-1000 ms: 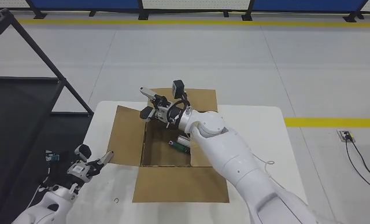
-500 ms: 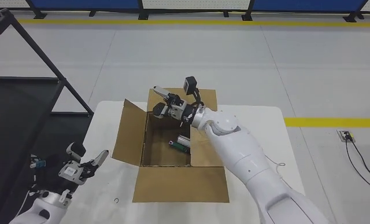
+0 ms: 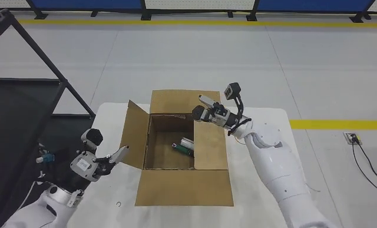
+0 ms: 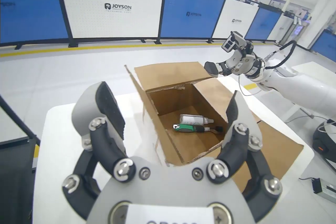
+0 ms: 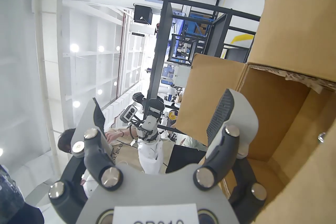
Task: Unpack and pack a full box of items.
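Observation:
An open cardboard box [image 3: 177,101] stands in the middle of the white table [image 3: 268,151]. Its left flap [image 3: 133,134] stands raised; the back and front flaps lie spread outward, and the right flap lies folded inward over the right part of the opening. On the box floor lie a white bottle [image 4: 195,119] and a green-handled item [image 4: 187,128], also seen from above as the bottle and green item [image 3: 185,146]. My right gripper [image 3: 200,108] hovers open over the back corner of the right flap, empty, and appears as the right gripper [image 4: 214,70]. My left gripper [image 3: 119,153] is open and empty, just outside the raised left flap.
A black metal frame [image 3: 41,75] stands off the table's left side. A small dark hook-shaped mark [image 3: 118,204] lies near the front left of the table. Bare tabletop stretches to the right of the box. A cable and plug [image 3: 352,138] lie on the floor at far right.
The right gripper swung from the box's back left corner across to the right flap. The left flap rose from lying flat to standing. My left gripper moved closer to that flap.

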`<state>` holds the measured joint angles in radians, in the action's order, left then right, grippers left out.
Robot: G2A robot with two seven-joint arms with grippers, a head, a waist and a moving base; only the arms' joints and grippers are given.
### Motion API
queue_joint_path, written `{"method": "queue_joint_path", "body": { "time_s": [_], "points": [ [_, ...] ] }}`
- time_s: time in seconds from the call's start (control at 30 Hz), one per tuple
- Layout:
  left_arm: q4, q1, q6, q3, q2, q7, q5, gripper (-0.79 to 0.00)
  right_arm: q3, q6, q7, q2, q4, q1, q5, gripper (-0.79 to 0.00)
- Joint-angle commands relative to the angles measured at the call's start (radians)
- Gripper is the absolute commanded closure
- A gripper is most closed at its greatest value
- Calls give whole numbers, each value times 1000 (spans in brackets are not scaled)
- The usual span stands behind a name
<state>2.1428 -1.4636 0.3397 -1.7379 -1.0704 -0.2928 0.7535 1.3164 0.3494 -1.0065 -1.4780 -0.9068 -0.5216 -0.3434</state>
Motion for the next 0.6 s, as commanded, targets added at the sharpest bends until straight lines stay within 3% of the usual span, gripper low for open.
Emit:
{"method": "queue_joint_path", "body": {
  "time_s": [0.0, 0.17, 0.33, 0.57],
  "points": [
    [-26, 78, -12, 88, -1, -62, -17, -785, 86, -21, -23, 30, -136, -94, 10, -785],
    [-96, 252, -55, 292, -13, -147, 0, -785, 241, -67, -47, 76, -367, -277, 22, -785],
    [-197, 397, -127, 476, -34, -252, 6, -785, 337, -115, 4, 102, -476, -378, 45, -785],
    [-202, 407, -131, 487, -36, -262, 15, -785, 348, -127, 35, 105, -488, -391, 58, -785]
  ]
}}
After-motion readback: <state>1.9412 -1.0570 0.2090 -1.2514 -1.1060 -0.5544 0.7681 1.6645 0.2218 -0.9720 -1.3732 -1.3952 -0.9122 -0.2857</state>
